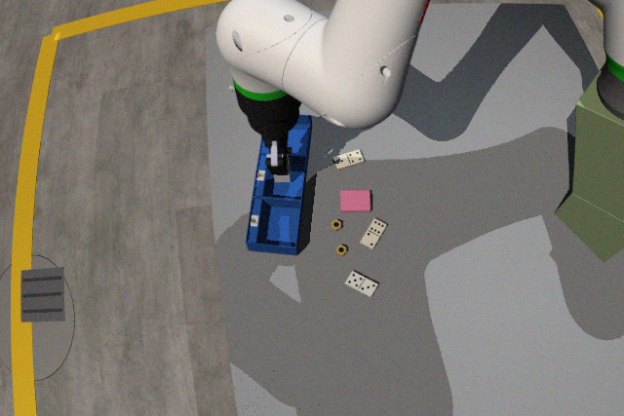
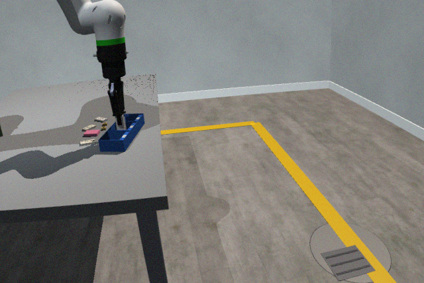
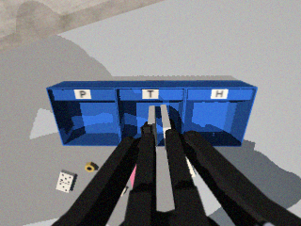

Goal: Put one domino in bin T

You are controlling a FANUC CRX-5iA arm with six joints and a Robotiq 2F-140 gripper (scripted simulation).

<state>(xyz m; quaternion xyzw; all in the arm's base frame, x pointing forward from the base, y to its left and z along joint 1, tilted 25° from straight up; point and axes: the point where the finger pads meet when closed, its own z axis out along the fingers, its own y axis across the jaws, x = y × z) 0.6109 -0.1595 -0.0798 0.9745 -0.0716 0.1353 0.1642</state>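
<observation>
Bin block (image 1: 273, 248) (image 2: 112, 145) (image 3: 151, 85): smooth plastic look. Arm shell (image 1: 370, 39) (image 2: 109, 12): smooth, slight gloss. Floor (image 1: 126, 174) (image 2: 273, 204): wood-look, matt.

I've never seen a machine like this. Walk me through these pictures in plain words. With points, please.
It's a single robot arm (image 1: 372, 39) (image 2: 106, 16) ending in a two-fingered pincer (image 1: 282, 177) (image 2: 121, 126) (image 3: 158, 113). One picture looks down from above, one across from the side, and one from the arm's wrist, past the fingers.

On the table (image 1: 503, 325) (image 2: 85, 183) (image 3: 188, 52) lie three dominoes (image 1: 373, 233) (image 2: 89, 127) (image 3: 65, 181), a pink block (image 1: 355, 201) (image 2: 91, 132) (image 3: 134, 175), two small nuts (image 1: 335, 224) (image 2: 104, 124) (image 3: 89, 167) and a blue three-part bin (image 1: 272, 248) (image 2: 111, 145) (image 3: 150, 85) marked P, T, H.

The fingers are close together at the T section; I can't tell whether they hold something thin.
</observation>
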